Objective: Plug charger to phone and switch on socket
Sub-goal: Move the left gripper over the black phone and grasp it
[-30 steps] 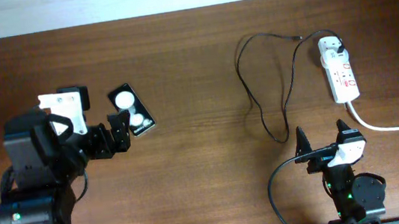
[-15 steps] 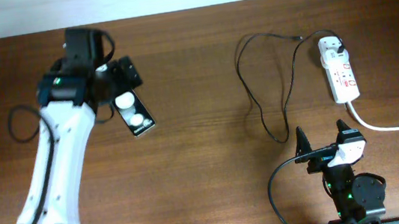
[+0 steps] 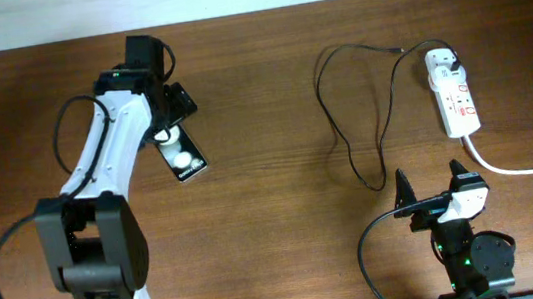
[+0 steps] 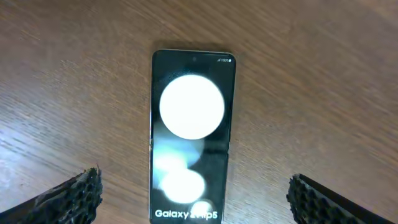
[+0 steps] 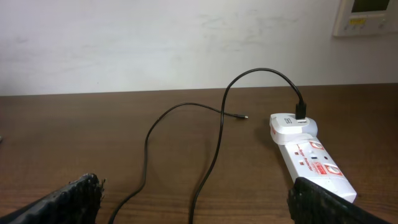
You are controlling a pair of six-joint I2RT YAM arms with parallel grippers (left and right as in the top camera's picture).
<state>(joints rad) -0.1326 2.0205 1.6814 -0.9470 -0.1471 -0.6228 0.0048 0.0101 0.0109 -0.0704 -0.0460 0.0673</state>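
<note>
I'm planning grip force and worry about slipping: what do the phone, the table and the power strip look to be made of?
Phone: glossy black face, glass or plastic, judging by its smooth look. Table: brown wood or wood-look laminate with a low sheen and visible grain lines. Power strip: smooth white moulded plastic, it seems, with red printed marks.

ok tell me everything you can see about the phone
The phone is a slim black rectangle with a glossy face showing round white shapes and white Galaxy lettering near one end. It lies flat, face up, on the wooden table, diagonal in the overhead view. The cable lies apart, not plugged in. The left claw hovers open above the phone, one finger either side, not touching.
</note>
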